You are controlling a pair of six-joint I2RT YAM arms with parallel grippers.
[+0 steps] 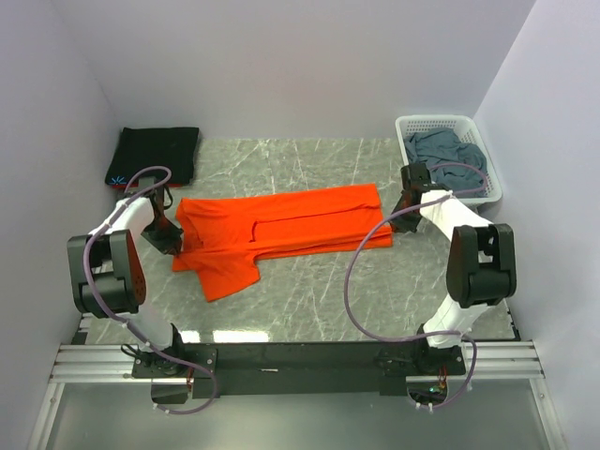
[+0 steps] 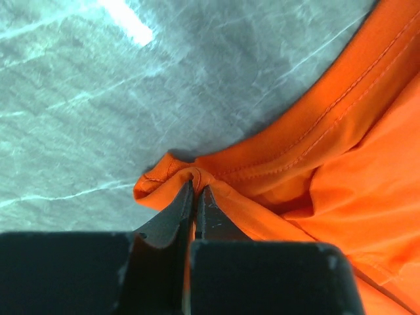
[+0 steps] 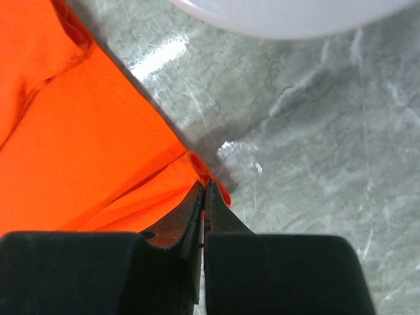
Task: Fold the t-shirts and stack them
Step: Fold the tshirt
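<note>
Orange shirt (image 1: 291,230), plain and folded lengthwise, lies mid-frame on the surface (image 1: 319,300). Left fingers (image 2: 195,189) pinch its left edge shut; right fingers (image 3: 203,188) pinch its right corner. Black shirt (image 1: 155,150), upper left, bears a light-blue mark.

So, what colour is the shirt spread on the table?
Bright orange shirt; top external view shows it best.
</note>
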